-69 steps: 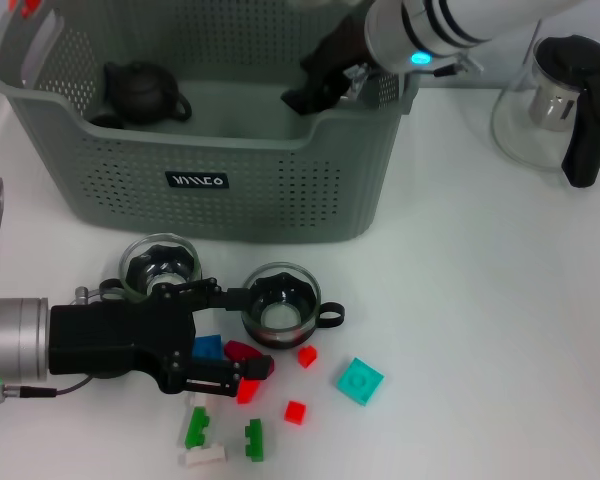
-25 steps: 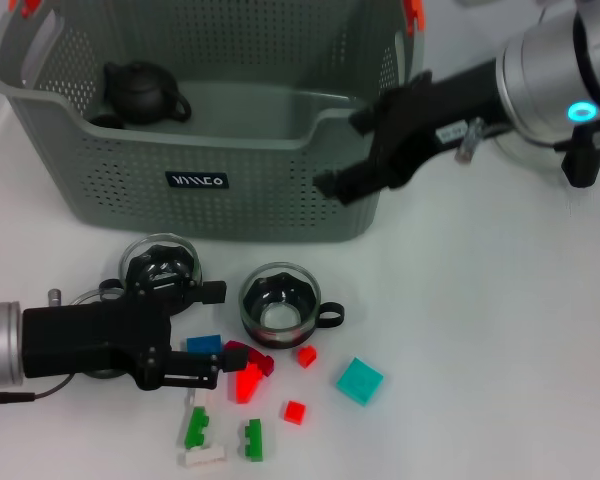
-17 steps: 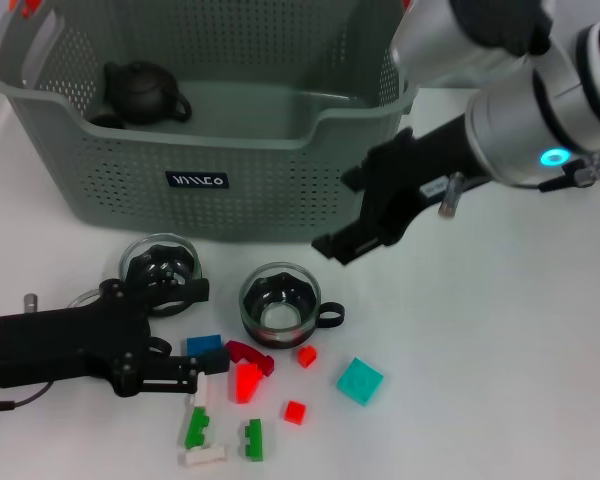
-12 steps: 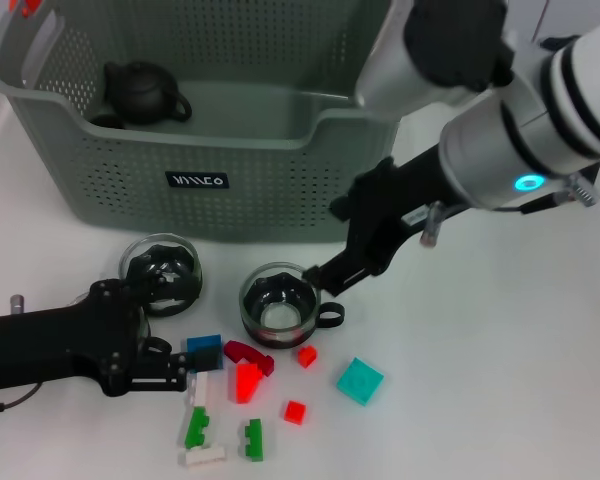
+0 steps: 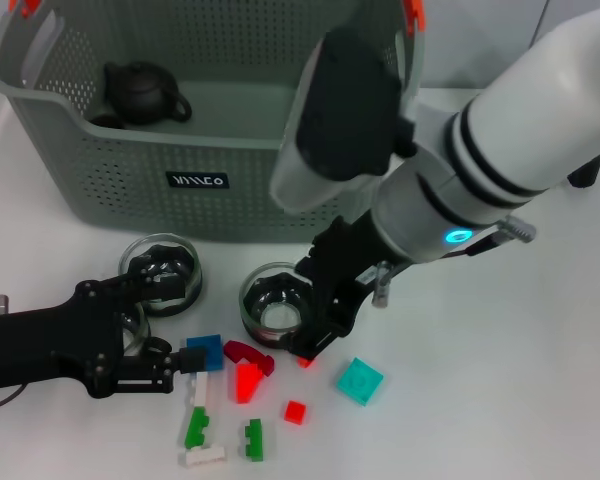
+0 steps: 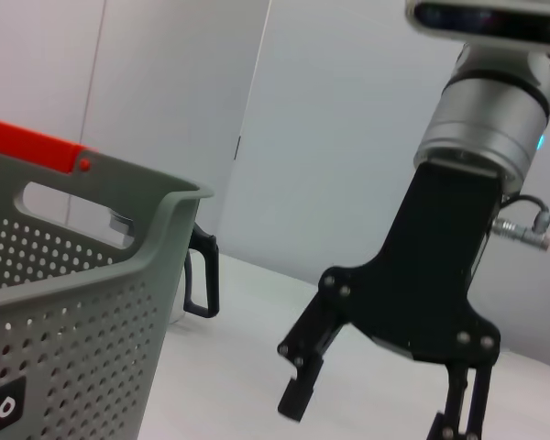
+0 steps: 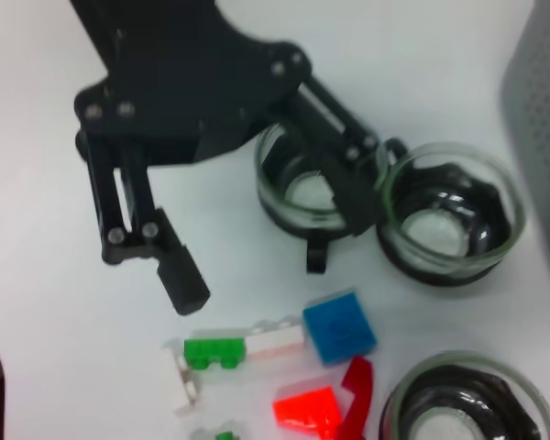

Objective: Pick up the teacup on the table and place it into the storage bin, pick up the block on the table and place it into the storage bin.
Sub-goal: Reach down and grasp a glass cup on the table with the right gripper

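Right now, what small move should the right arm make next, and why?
Probably lower the right gripper a little and close its fingers on the rim of the teacup. It hovers open at that cup's edge, and the cup stands upright outside the storage bin.

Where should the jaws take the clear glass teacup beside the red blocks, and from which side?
From straight above: the clear glass teacup stands upright, mouth open, with the right gripper over its edge. Pinch its thin wall, one jaw inside and one outside, probably on the side facing the grey-green perforated storage bin, since red blocks crowd the opposite side.
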You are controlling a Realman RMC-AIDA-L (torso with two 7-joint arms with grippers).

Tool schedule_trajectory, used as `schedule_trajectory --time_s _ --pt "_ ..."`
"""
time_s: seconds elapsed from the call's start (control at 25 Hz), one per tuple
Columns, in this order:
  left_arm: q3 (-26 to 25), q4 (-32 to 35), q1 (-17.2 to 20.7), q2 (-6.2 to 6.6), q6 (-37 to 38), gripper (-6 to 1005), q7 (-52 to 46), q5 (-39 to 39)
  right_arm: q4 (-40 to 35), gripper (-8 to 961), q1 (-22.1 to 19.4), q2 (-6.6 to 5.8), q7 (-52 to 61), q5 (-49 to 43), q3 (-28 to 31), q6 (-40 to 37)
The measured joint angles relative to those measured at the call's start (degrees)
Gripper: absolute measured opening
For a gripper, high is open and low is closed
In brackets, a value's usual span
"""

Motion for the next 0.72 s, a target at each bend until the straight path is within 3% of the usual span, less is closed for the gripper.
schedule_trajectory --time_s 0.44,0.72 --pt "-0.13 0.01 -0.51 0.36 0.18 932 0.26 -0.17 10.23 881 5.12 0.09 0.75 0.09 -5.0 7.27" --pt "-0.12 0.01 -0.61 0.43 0.11 933 0.27 -0.44 13.09 880 5.91 0.15 0.4 0.11 -10.21 12.25"
